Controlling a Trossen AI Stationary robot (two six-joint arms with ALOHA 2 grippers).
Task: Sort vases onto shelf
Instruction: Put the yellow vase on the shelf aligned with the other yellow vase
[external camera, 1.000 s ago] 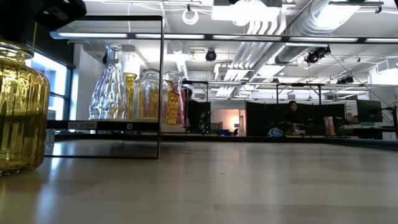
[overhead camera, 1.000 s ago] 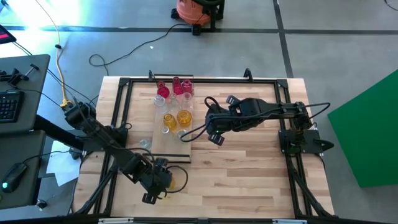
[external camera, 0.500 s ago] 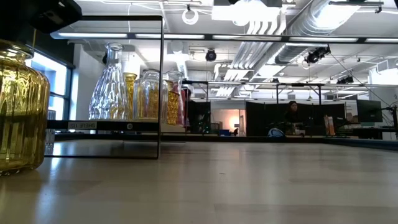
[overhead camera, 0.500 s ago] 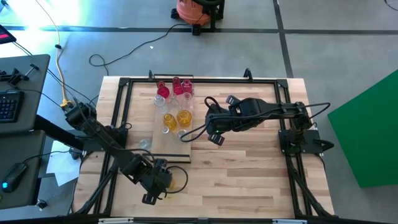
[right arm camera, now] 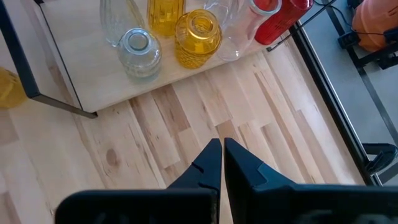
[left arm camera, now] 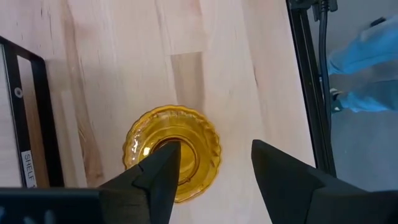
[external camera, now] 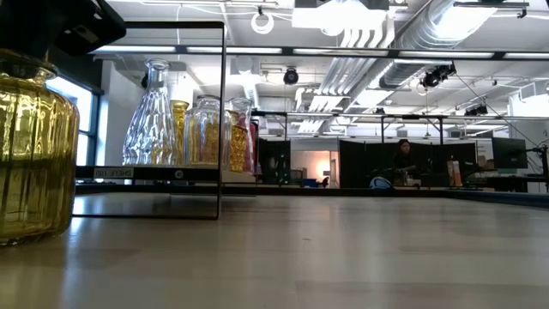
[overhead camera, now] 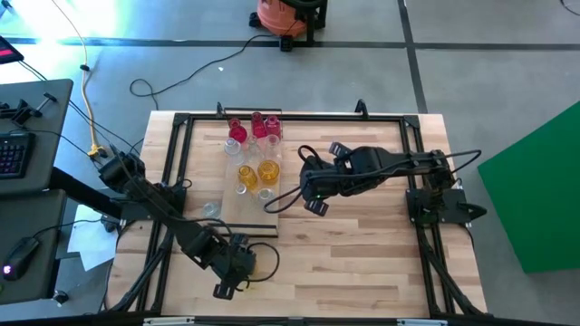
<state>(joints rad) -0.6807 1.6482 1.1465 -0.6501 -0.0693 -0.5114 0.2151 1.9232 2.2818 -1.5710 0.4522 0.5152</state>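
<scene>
**Left gripper spread near the front edge, right gripper closed at mid-table**

The left arm is stretched diagonally from the table's left side toward the front edge, where the left gripper (overhead camera: 243, 268) is pointed downward. In the left wrist view its fingers (left arm camera: 158, 177) are seen spread wide apart, nothing being clamped between them. The right arm is extended from its base on the right side toward the middle of the table. The right gripper (overhead camera: 313, 192) is held above the tabletop, and its fingers (right arm camera: 208, 163) are pressed together, nothing being held.
</scene>
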